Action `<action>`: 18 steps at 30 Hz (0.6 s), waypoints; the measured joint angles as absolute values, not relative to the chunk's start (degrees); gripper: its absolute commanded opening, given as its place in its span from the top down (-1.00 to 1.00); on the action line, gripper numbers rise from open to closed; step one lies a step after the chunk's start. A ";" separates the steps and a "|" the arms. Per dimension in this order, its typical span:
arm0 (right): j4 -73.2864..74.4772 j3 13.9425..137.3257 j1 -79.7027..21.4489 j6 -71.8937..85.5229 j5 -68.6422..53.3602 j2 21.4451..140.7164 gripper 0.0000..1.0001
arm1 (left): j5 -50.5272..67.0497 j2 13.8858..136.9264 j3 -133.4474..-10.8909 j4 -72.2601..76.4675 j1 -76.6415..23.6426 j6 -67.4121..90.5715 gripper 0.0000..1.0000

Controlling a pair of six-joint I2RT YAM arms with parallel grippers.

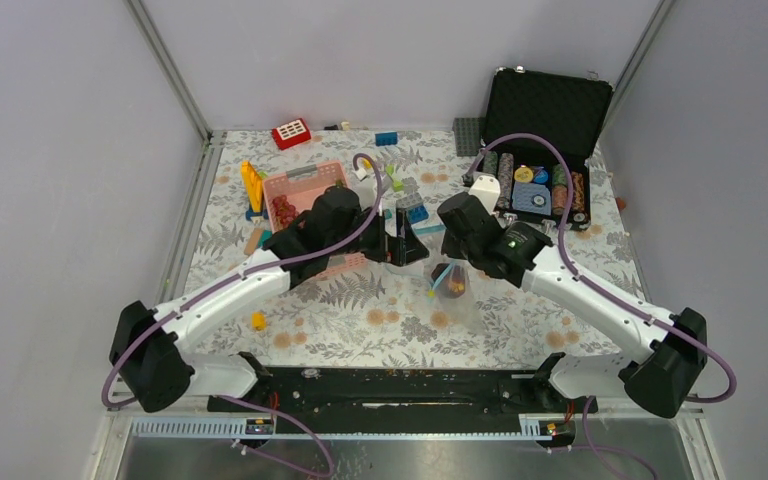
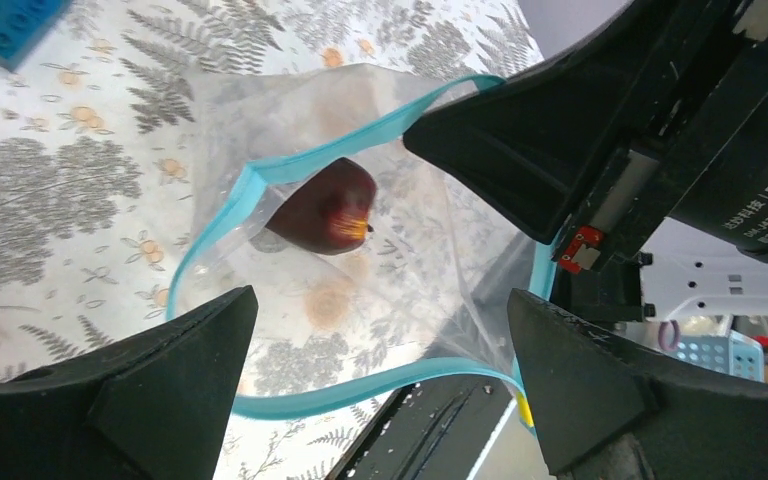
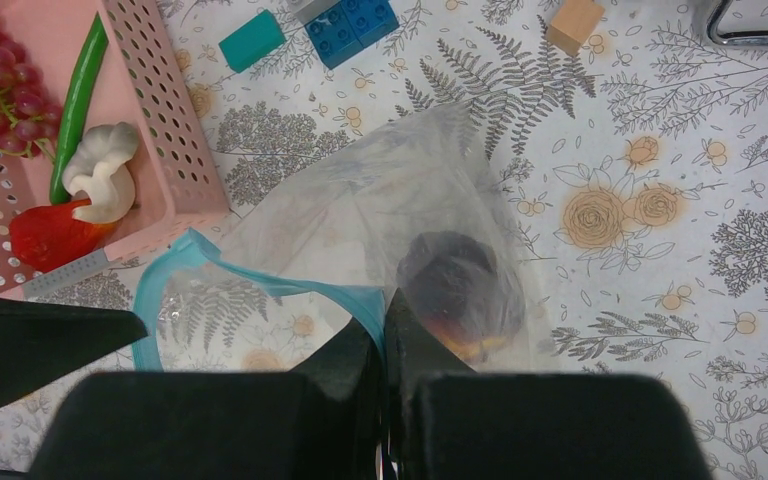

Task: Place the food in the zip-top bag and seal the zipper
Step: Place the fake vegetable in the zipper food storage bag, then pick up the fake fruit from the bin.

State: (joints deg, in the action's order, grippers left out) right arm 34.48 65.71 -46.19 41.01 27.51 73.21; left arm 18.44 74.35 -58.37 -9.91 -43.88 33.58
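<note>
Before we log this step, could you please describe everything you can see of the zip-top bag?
The zip-top bag is clear, flimsy, crinkled plastic with a light-blue zipper round its mouth, which gapes open. One maroon round fruit sits inside. The bag hangs from the right gripper over the floral cloth beside the pink basket. The right gripper pinches the mouth edge between shut fingers. The left gripper is open at the mouth, not gripping it.
</note>
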 measured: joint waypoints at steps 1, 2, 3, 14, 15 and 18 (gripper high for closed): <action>34.39 65.65 -46.19 40.99 27.51 73.03 0.99 | 17.23 73.80 -58.76 -10.87 -43.88 33.32 -0.97; 34.28 65.60 -46.19 40.97 27.51 72.84 0.99 | 15.90 73.25 -59.13 -11.88 -43.83 33.01 -0.97; 34.26 65.56 -46.19 40.93 27.53 72.66 0.99 | 14.17 72.66 -59.70 -13.39 -43.77 32.80 -0.97; 33.58 63.81 -46.17 40.14 27.97 71.18 0.99 | -4.62 75.18 -66.70 -28.60 -27.59 32.97 -0.97; 33.52 63.75 -46.17 40.12 27.97 71.18 0.99 | -5.91 76.88 -66.89 -28.95 -25.63 32.95 -0.96; 33.43 63.66 -46.17 39.88 27.99 71.18 1.00 | -9.54 82.96 -68.10 -30.11 -22.04 32.38 -0.90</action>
State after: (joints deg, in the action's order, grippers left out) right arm 33.43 63.66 -46.17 39.88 27.99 71.18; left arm -9.54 82.96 -68.10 -30.11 -22.04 32.38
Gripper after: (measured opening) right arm 0.019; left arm 0.976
